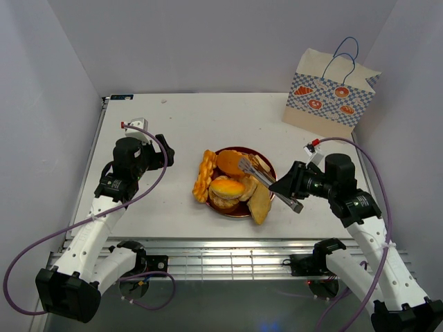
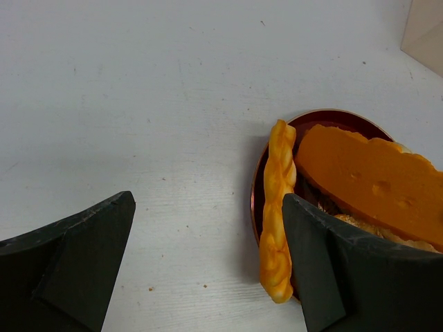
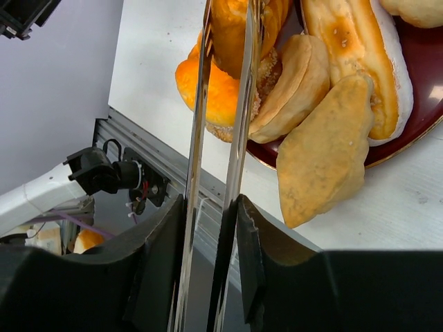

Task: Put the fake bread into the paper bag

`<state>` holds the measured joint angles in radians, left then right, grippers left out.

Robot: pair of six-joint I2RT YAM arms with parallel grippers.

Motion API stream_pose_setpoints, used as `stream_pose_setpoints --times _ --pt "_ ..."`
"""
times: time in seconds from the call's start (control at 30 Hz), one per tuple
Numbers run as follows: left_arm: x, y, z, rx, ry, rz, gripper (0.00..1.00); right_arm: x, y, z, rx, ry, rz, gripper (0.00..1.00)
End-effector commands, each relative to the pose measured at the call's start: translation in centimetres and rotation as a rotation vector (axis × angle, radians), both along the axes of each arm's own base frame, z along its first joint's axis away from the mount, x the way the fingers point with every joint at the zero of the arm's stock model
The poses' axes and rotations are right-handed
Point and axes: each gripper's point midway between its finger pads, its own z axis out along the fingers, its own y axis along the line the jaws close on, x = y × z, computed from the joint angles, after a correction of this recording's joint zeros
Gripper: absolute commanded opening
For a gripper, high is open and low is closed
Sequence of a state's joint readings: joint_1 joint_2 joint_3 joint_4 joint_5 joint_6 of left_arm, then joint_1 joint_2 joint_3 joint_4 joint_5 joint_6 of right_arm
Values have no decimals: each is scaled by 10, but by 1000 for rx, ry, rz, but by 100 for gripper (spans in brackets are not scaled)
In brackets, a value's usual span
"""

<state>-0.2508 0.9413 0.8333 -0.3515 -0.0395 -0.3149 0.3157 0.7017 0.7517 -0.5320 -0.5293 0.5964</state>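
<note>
Right jaws squeeze one tongs (image 1: pixel 268 184) around one pastry (image 3: pixel 228 41).

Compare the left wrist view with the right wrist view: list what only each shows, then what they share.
Left wrist only: the braided stick, a corner of the paper bag, and the left end effector, open. Right wrist only: the right end effector gripping metal tongs that reach over an orange bun, and the tan wedge. Both: the dark red plate.

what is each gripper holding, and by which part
The right gripper pinches the tongs across both arms, well back from the tips. The left gripper is open and holds nothing.
</note>
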Motion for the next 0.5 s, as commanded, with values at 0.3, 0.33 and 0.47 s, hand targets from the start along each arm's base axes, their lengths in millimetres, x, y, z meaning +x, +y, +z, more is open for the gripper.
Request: stream_pose_setpoints --times 0.3,0.33,0.47 --pt "2 -4 18 -6 -37 -20 98 23 0 67 21 -192 -39 19" --pt "2 -4 17 -7 -35 -19 98 24 1 70 28 -196 -40 17" --pt "2 -4 18 -6 -37 -20 98 33 1 85 24 -229 -49 17"
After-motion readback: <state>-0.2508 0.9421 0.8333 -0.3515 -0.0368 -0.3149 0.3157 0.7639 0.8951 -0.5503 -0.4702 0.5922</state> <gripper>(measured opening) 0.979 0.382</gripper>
